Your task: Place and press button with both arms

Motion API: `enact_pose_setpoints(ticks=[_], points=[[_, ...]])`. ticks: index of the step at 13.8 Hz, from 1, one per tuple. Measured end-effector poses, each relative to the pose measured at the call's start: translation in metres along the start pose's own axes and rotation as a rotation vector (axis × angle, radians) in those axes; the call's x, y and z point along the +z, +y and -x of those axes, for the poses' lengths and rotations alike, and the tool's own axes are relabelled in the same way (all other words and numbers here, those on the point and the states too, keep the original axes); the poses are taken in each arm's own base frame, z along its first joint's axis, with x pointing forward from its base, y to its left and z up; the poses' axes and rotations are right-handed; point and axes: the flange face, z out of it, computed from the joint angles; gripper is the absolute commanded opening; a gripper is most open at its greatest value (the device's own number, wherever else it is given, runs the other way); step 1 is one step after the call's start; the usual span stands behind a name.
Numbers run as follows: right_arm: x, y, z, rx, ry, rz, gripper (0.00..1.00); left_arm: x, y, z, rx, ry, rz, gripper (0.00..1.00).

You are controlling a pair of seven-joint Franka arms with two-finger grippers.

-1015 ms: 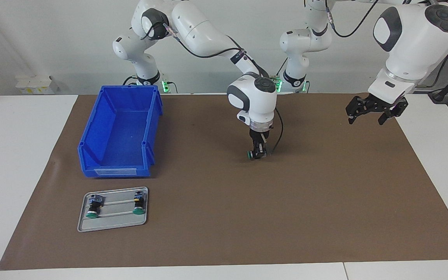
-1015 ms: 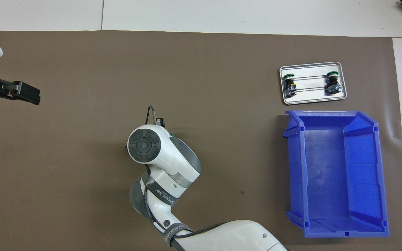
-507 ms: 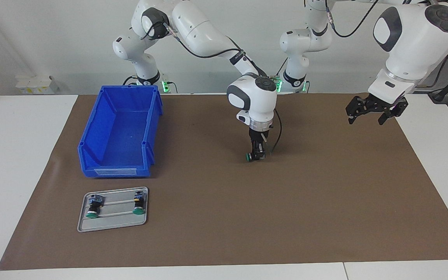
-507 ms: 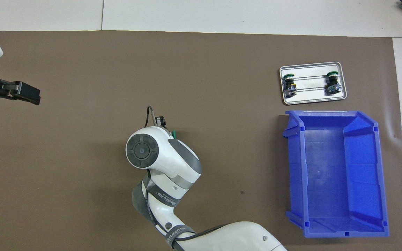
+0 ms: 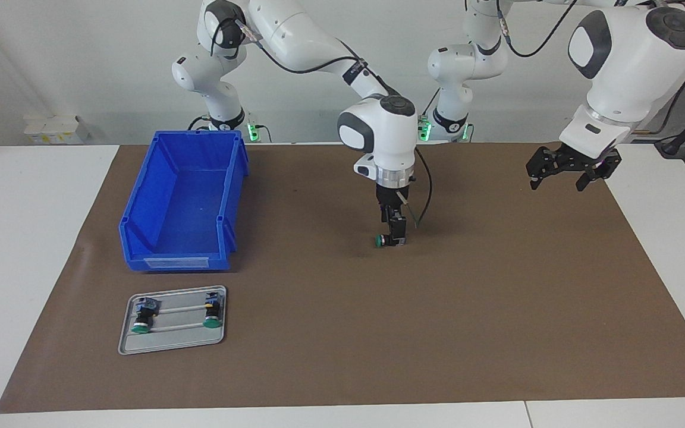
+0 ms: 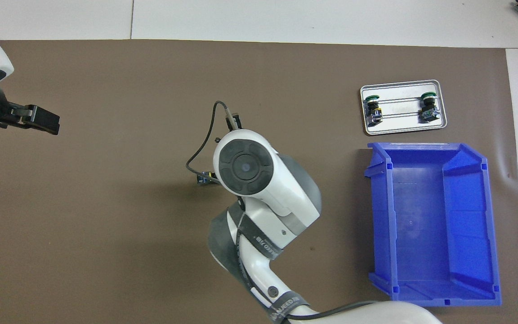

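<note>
The right hand point(image 5: 394, 236) is open above the button point(image 5: 382, 241) on the middle of the surface point(image 5: 497, 297), the left hand point(image 5: 565, 172) waits spread; it seems light, rigid, best gripped by its black body.

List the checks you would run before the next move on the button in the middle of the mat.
1. Button at the right gripper, mid-mat: ok.
2. Button's cap facing up for pressing: not ok, it seems to point sideways.
3. Right gripper released from the button: cannot tell.
4. Left gripper open, waiting over the mat's left-arm end: ok.
5. Two spare buttons on their tray, beside the blue bin, away from the work spot: ok.
</note>
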Motion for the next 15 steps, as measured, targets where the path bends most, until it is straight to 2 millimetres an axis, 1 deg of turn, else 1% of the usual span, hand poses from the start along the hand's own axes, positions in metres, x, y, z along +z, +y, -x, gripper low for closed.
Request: enact_pose_setpoints(ticks=[1, 3, 5, 7, 9, 11, 12, 13, 15], points=[[-0.009, -0.001, -0.031, -0.062, 0.006, 0.003, 1.0, 0.002, 0.008, -0.002, 0.038, 0.009, -0.001, 1.0], [-0.02, -0.004, -0.09, -0.212, 0.022, 0.021, 1.0, 0.012, 0.03, -0.004, 0.172, 0.042, -0.004, 1.0], [-0.03, -0.009, -0.154, -0.391, 0.04, 0.031, 1.0, 0.031, 0.054, -0.002, 0.312, 0.093, 0.034, 1.0], [-0.044, -0.009, -0.219, -0.536, 0.053, 0.059, 1.0, 0.05, 0.078, 0.002, 0.421, 0.126, 0.091, 1.0], [-0.062, -0.001, -0.274, -0.68, 0.049, 0.107, 1.0, 0.064, 0.111, 0.006, 0.501, 0.126, 0.117, 1.0], [-0.081, 0.014, -0.322, -0.801, 0.029, 0.159, 1.0, 0.079, 0.147, 0.01, 0.575, 0.141, 0.155, 1.0], [-0.09, 0.022, -0.346, -0.84, 0.018, 0.18, 1.0, 0.09, 0.162, 0.012, 0.624, 0.159, 0.178, 1.0], [-0.099, 0.031, -0.369, -0.869, 0.006, 0.198, 1.0, 0.102, 0.173, 0.014, 0.677, 0.174, 0.198, 1.0], [-0.114, 0.048, -0.406, -0.912, -0.018, 0.222, 1.0, 0.121, 0.184, 0.02, 0.78, 0.179, 0.215, 1.0]])
